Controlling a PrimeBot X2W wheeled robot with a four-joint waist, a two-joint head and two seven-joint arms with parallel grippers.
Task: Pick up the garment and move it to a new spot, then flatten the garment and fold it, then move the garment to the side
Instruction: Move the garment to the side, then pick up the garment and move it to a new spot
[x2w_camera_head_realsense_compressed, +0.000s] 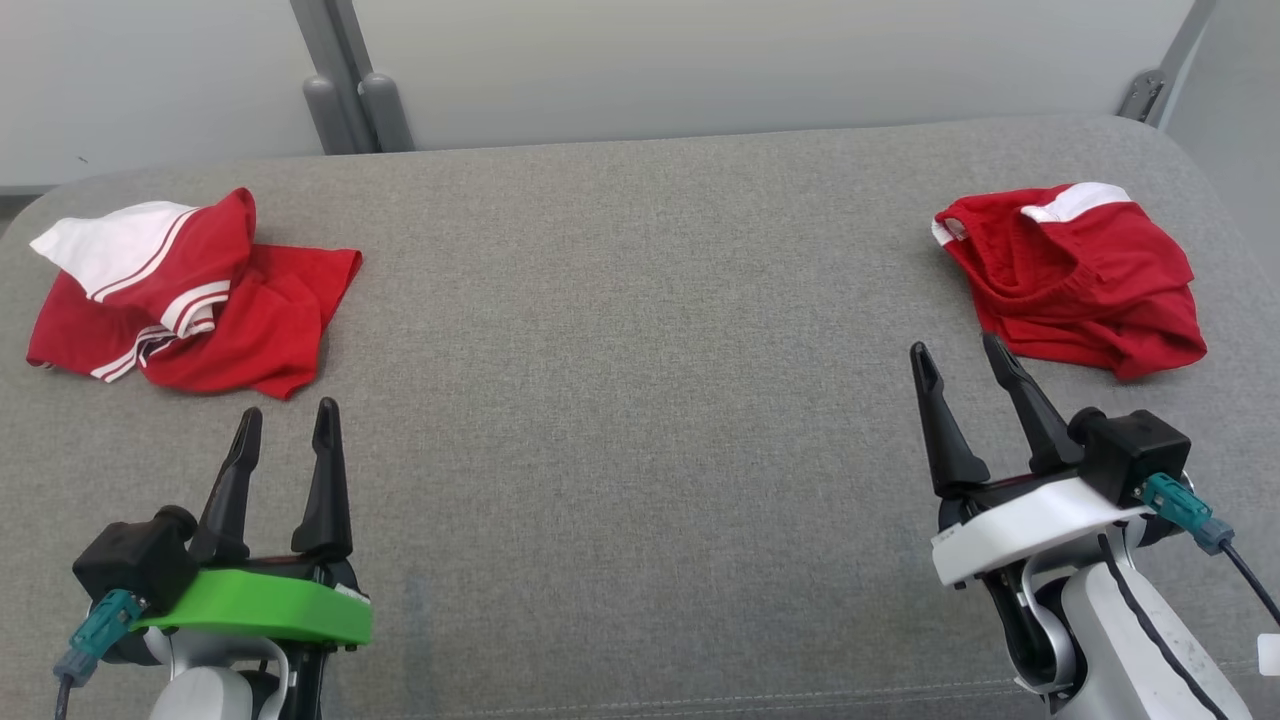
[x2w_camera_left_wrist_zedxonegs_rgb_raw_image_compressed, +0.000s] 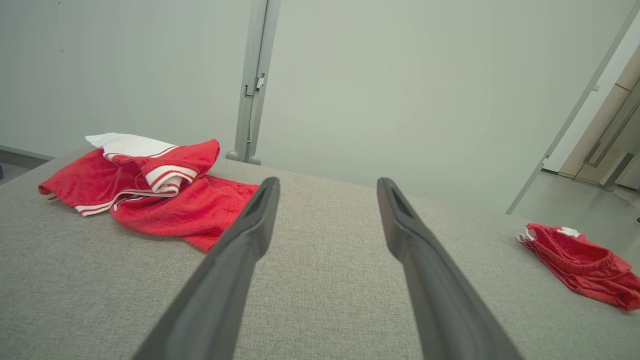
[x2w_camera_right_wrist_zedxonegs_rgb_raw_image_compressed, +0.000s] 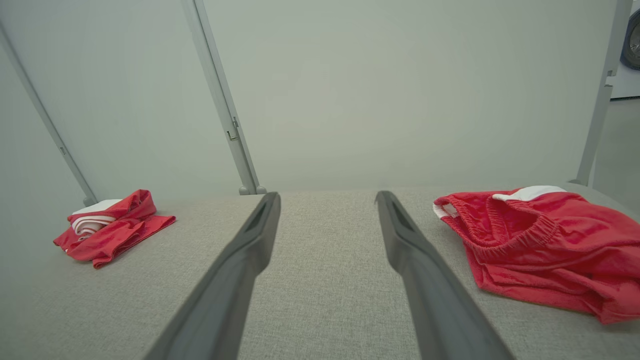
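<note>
The left gripper and the right gripper stood with fingers spread, holding nothing, above the grey surface. Each was just short of a crumpled heap: the red-and-white striped garment at left, the red garment at right. The right wrist view picked out a gathered elastic waistband on the latter, so probably shorts.

Two garments lie on the surface, well apart: the bunched garment at its far left corner, the waistband garment at its far right corner. The left gripper sits over the surface's near left part, the right gripper over its near right. A post stands behind its far edge.
</note>
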